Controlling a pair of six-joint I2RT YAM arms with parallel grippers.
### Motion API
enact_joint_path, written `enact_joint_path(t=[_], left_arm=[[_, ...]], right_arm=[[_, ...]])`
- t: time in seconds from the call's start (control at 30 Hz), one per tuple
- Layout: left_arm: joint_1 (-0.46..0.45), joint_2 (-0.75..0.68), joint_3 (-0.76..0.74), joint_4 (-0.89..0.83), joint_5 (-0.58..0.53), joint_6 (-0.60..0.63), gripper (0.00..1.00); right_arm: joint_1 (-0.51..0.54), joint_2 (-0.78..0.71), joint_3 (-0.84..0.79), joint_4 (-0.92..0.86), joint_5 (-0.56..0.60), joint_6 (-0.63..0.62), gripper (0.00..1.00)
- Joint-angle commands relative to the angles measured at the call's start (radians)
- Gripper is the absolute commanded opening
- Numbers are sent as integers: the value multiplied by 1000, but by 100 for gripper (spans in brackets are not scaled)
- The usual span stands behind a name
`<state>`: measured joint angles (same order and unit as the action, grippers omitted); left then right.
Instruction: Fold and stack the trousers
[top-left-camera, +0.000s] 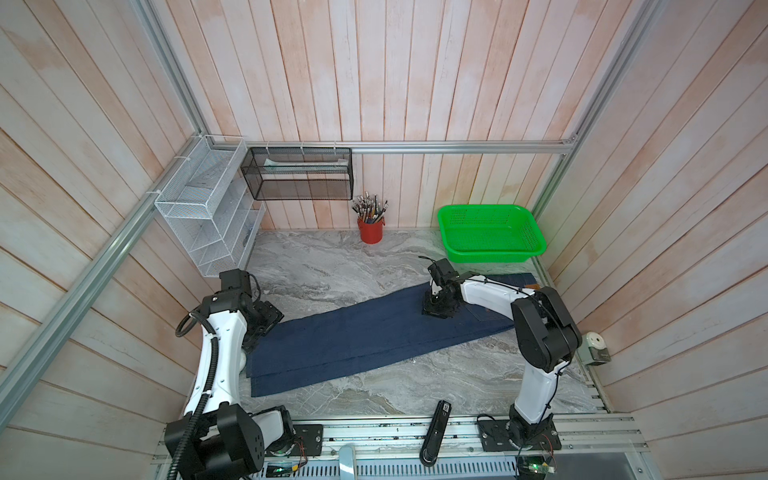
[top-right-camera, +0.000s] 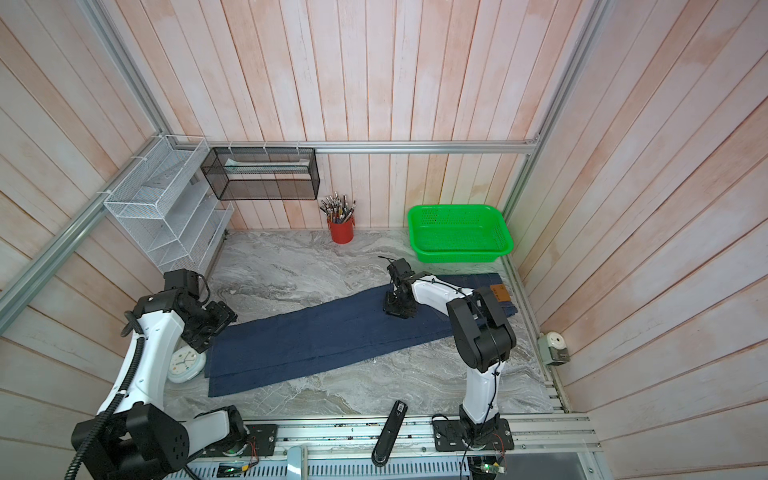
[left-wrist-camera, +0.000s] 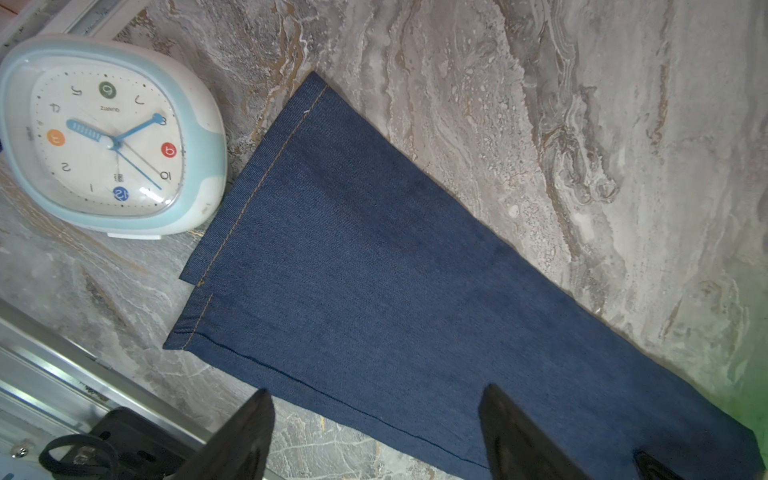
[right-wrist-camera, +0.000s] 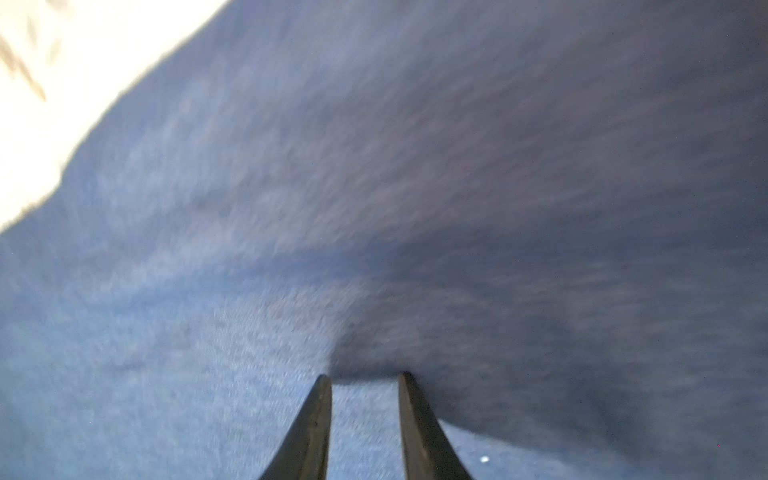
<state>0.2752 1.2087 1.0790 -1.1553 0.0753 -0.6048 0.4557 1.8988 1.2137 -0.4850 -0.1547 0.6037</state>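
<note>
Marble-patterned tabletop (top-left-camera: 332, 266) inside a pink-planked enclosure. The trousers (top-left-camera: 365, 332) lie flat with the legs laid together, running from lower left to centre right in both top views. The leather patch (top-right-camera: 500, 293) is at the right end; the hem (left-wrist-camera: 249, 199) lies just beside an alarm clock (left-wrist-camera: 108, 133). Step judged in hand: folding the hem end toward the waist. Recommended: take both hem layers squarely, lift low and carry along the length while the middle is pinned. Left gripper (left-wrist-camera: 378, 392) hovers over the leg near the hem, fingers (left-wrist-camera: 511, 432) wide, holding nothing. Right gripper (right-wrist-camera: 365, 376) stands on the thigh area, fingers (right-wrist-camera: 316, 415) narrowly apart, tips pressed on denim, no cloth seen caught between
</note>
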Motion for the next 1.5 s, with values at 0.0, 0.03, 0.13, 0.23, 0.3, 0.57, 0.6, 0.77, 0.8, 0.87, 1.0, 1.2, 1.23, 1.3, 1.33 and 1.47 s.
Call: enact_joint_path(t=[0.0,0.03,0.13,0.23,0.3,0.57,0.6,0.77,0.8,0.87,1.0,1.2,1.23,1.3,1.33,1.47], left_arm=[[5,-1,34,2,16,12,80],[5,2,35,5,19,13,80],[5,10,30,22,34,11,81],[5,25,15,40,43,15,81],[5,39,-2,53,50,20,81],[5,142,-152,210,177,62,81],[3,155,-168,221,189,68,81],[-4,178,-249,277,232,88,75],[-5,182,-260,283,232,88,74],[-13,195,-261,286,232,84,73],[-15,252,-271,298,224,71,73],[-21,329,-269,314,200,68,73],[-27,334,-270,320,196,66,72],[-45,344,-279,344,210,64,67],[-59,352,-286,362,221,61,64],[-129,390,-318,432,265,25,45]], right_arm=[[-92,58,-76,-15,130,40,32],[-117,54,-94,-7,129,48,32],[-184,37,-142,18,140,71,32],[-236,15,-169,25,154,79,32],[-258,-1,-181,29,154,76,32],[-266,-28,-169,16,138,67,32],[-267,-32,-168,16,134,67,32],[-267,-52,-161,7,121,64,32],[-266,-54,-158,4,119,64,32],[-265,-60,-154,1,117,64,32],[-265,-67,-147,0,113,62,32],[-265,-69,-151,5,99,65,32],[-265,-71,-155,9,94,65,32],[-265,-71,-155,11,90,65,32],[-265,-70,-152,11,89,63,32],[-265,-73,-145,7,87,56,32]])
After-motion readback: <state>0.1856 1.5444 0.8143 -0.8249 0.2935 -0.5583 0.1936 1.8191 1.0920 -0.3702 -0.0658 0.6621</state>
